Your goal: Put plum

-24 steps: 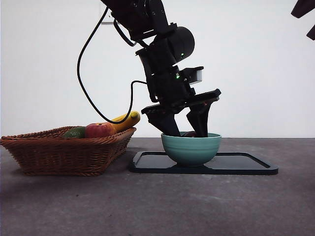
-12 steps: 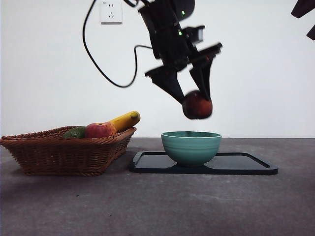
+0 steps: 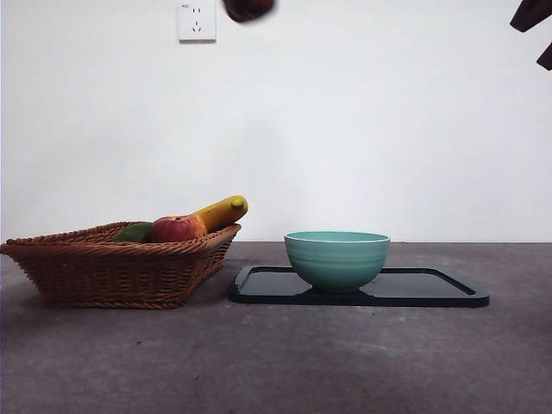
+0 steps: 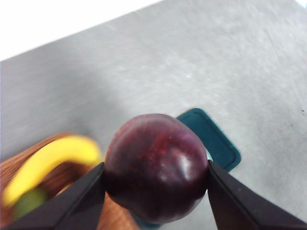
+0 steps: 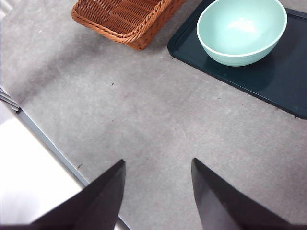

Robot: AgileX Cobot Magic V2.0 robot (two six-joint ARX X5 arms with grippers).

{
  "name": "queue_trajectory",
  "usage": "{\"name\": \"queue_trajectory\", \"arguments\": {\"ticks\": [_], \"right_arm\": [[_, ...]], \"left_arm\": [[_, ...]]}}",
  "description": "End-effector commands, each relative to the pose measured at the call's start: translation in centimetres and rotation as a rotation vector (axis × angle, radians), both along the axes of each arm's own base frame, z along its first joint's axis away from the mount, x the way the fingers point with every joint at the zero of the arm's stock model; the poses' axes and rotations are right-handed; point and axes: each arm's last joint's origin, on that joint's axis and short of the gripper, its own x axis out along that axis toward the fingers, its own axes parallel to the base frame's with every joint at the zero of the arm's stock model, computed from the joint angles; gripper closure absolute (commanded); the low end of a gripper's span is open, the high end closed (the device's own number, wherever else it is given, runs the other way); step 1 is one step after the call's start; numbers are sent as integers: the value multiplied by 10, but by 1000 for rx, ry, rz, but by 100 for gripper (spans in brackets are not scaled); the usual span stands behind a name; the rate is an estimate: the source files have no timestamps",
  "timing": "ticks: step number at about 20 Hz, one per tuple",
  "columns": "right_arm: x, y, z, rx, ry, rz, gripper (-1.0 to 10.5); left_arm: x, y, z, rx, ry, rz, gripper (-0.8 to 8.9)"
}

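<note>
My left gripper (image 4: 156, 179) is shut on the plum (image 4: 157, 166), a glossy dark maroon fruit, and holds it high above the table. In the front view only the plum's underside (image 3: 248, 8) shows at the top edge, left of and far above the bowl. The teal bowl (image 3: 336, 257) stands on the dark tray (image 3: 431, 289) and looks empty in the right wrist view (image 5: 241, 29). My right gripper (image 5: 156, 191) is open and empty, waiting high over the bare table; it shows as a black tip at the top right corner (image 3: 535, 26).
A wicker basket (image 3: 112, 272) stands left of the tray, holding a red apple (image 3: 175, 228), a green fruit (image 3: 134, 232) and a banana (image 3: 222, 210). A wall socket (image 3: 197, 21) is on the white wall behind.
My left gripper has lifted the plum out of the bowl and carried it up and to the left, almost out of the front view. The bowl is left empty.
</note>
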Motion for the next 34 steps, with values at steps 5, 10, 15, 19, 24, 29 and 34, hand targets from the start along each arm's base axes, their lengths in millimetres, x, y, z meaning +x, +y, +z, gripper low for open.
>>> {"name": "queue_trajectory", "arguments": {"ticks": [5, 10, 15, 19, 24, 29, 34], "right_arm": [[1, 1, 3, -10, -33, 25, 726], [1, 1, 3, -10, -33, 25, 726], [1, 1, 3, -10, -33, 25, 726], [1, 1, 2, -10, -32, 25, 726], [1, 1, 2, -9, -32, 25, 726], [1, 1, 2, -10, -32, 25, 726], [1, 1, 2, -10, -31, 24, 726]], "left_arm": [[-35, 52, 22, 40, 32, 80, 570], [-36, 62, -9, 71, 99, 110, 571], [-37, 70, -75, 36, 109, 169, 570], [-26, 79, -137, 42, 146, 219, 569], [-18, 86, -201, 16, 106, 261, 570], [-8, 93, -246, 28, 93, 281, 570], [7, 89, -275, 54, 135, 274, 570]]}}
